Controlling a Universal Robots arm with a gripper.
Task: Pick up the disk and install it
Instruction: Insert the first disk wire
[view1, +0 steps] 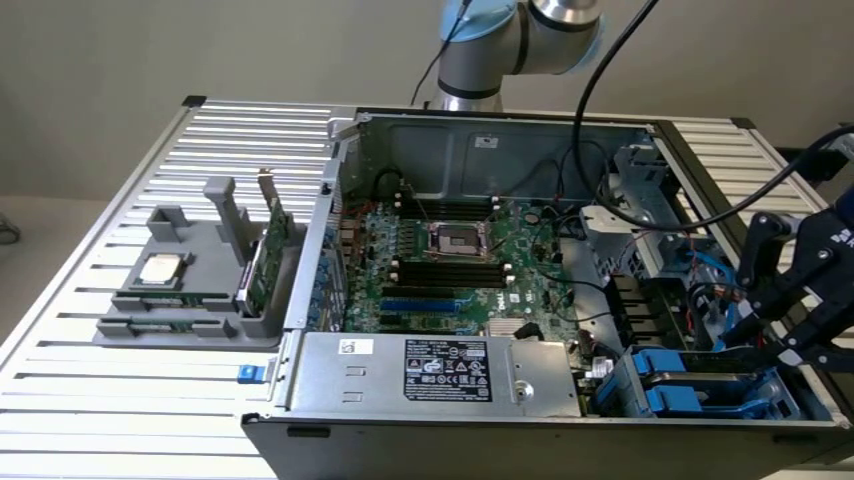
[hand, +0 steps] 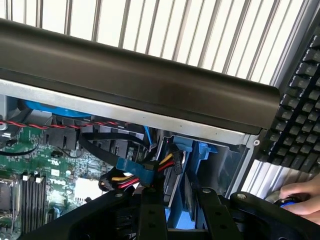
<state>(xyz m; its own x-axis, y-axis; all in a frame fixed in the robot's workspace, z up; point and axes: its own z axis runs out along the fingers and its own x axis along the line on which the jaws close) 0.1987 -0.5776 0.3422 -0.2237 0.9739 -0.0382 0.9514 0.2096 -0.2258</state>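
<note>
The disk (view1: 714, 362) stands on edge in its blue carrier frame, in the drive bay at the front corner of the open computer case (view1: 481, 140), on the exterior view's right. My gripper (view1: 774, 345) reaches down into that bay from the right. In the wrist view its black fingers (hand: 150, 210) stand on either side of the disk (hand: 189, 175), and my gripper (hand: 177, 197) is part open at the blue frame. Red, yellow and blue cables (hand: 145, 167) hang just beside the disk. The disk's label is hidden.
A grey fixture (view1: 187, 300) on the exterior view's left holds a silver chip (view1: 160, 268) and a green card (view1: 274, 255). The power supply (view1: 441, 370) fills the case's front. A keyboard (hand: 300, 115) and a person's hand (hand: 300, 197) lie beyond the case wall.
</note>
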